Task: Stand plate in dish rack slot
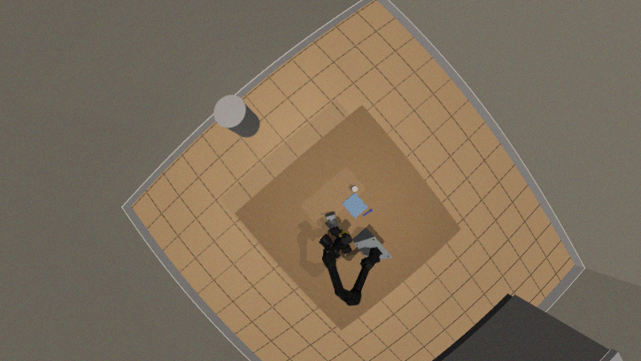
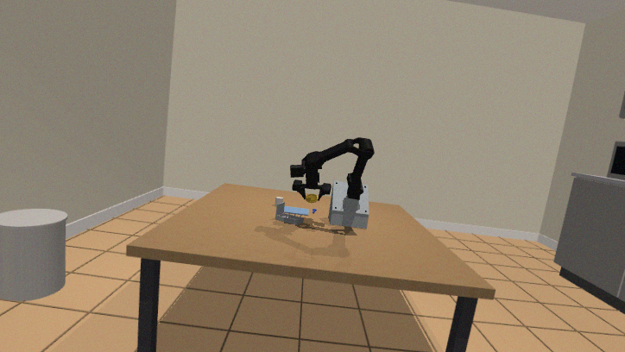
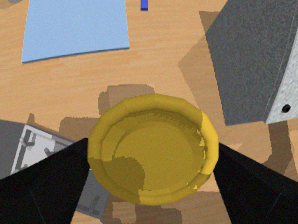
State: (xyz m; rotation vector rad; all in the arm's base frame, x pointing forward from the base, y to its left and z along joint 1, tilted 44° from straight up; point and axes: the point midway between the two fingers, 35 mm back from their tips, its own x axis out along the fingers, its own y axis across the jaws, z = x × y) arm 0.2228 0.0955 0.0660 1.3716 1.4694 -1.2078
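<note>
The round yellow plate is held in the air, its hollow face showing in the wrist view. My gripper is shut on the plate, with one black finger at each side of its rim. The grey dish rack stands on the table, lower than the plate and apart from it. In the wrist view the rack shows at the lower left, partly hidden by the left finger and the plate. The plate's exact tilt is hard to tell.
A light blue square lies near the rack, with a small blue stick beside it. A white cylinder stands beyond. The grey arm base is close by.
</note>
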